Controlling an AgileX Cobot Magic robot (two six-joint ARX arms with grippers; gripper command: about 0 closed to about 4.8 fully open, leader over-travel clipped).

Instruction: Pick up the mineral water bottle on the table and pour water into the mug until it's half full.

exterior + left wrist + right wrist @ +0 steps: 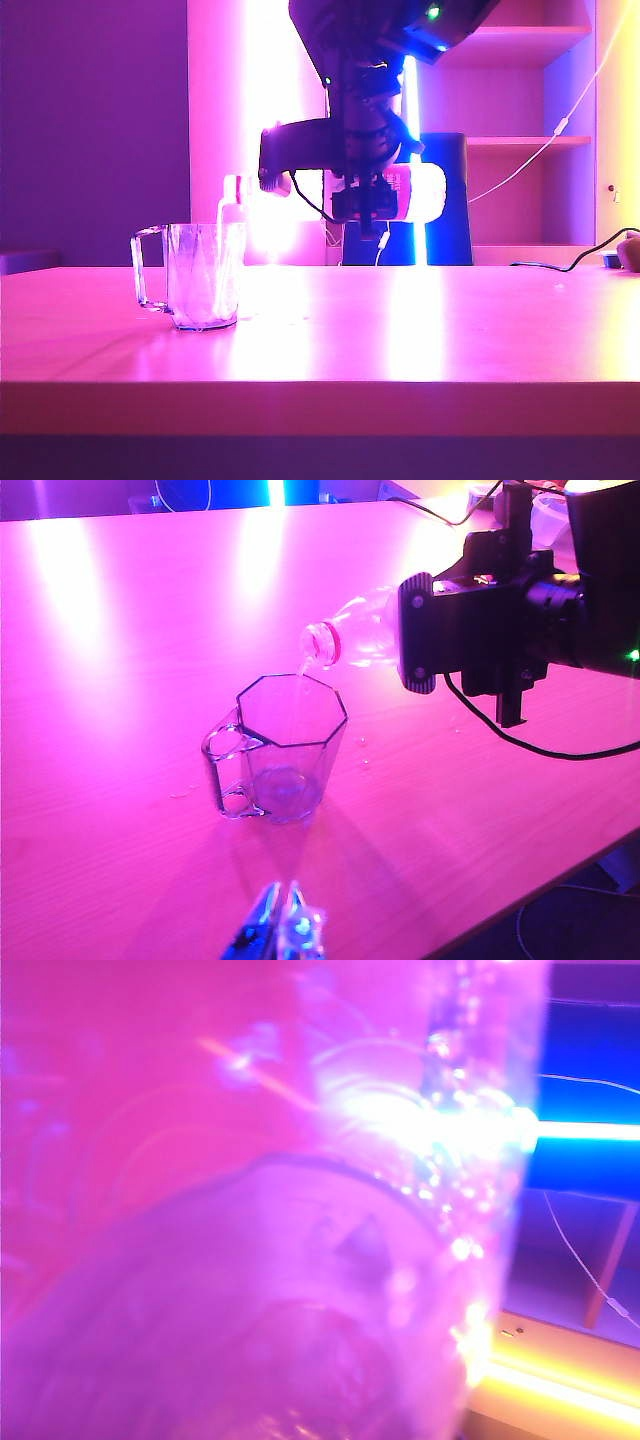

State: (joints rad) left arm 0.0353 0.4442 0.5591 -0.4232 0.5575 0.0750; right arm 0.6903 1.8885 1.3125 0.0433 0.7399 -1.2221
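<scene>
The clear faceted mug (pixel 200 275) stands on the table to the left, handle pointing left. My right gripper (pixel 365 200) is shut on the mineral water bottle (pixel 425 192), which lies nearly level above the table with its mouth toward the mug. From the left wrist, the bottle's mouth (pixel 320 643) hangs just over the far rim of the mug (pixel 285 750). A thin stream of water (pixel 301 675) falls into the mug. In the right wrist view the bottle (pixel 300 1310) fills the frame as a blur. My left gripper (pixel 282 910) hovers shut and empty on the near side of the mug.
A black cable (pixel 540 745) trails over the table behind the right arm. A few drops (pixel 185 792) lie on the tabletop beside the mug's handle. Shelves (pixel 530 140) and a dark box (pixel 450 220) stand behind the table. The table's edge (pixel 560 875) runs close by.
</scene>
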